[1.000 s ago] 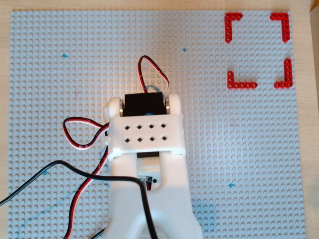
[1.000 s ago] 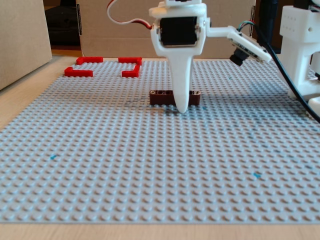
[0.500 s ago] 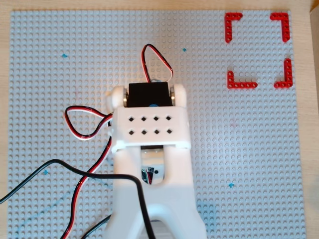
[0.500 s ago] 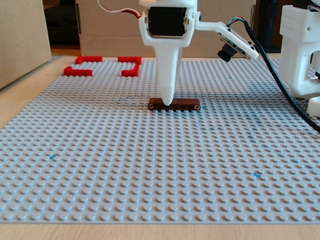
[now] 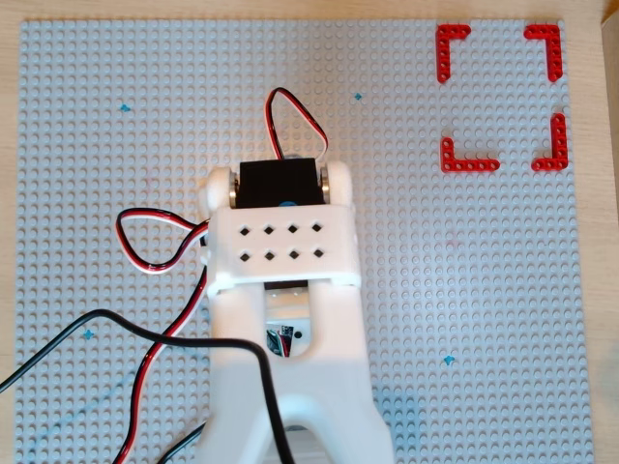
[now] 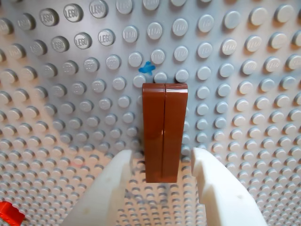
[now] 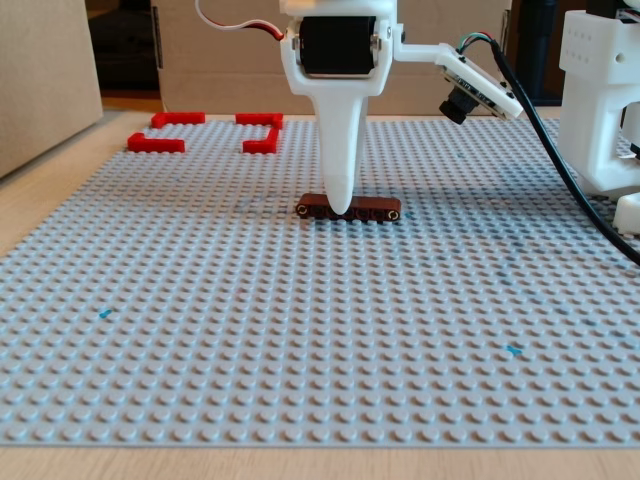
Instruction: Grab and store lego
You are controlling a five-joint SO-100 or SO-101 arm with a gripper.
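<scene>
Brown and glossy, the lego [image 6: 164, 132] lies flat on the grey baseplate [image 6: 56, 117] at the middle of the wrist view, running from a small blue mark down to the lower centre of the frame, where its near end sits between the two white fingers [image 6: 106, 197] of the jaws [image 6: 162, 165]. The jaws are spread apart, with a strip of studs showing on either side of the brick, so nothing is clamped yet. In the fixed view the brick [image 7: 350, 209] rests near the centre of the plate, with one finger coming down in front of its left part, tip close to plate level. In the overhead view the arm [image 5: 280, 251] covers the brick entirely. The step in hand looks like the final alignment before the pinch. The next move probably calls for closing squarely across the narrow width without nudging the brick askew, then lifting it. Storing would likely mean carrying it to the red corner pieces [image 5: 498, 97] at the upper right of the overhead view, well apart from here.
</scene>
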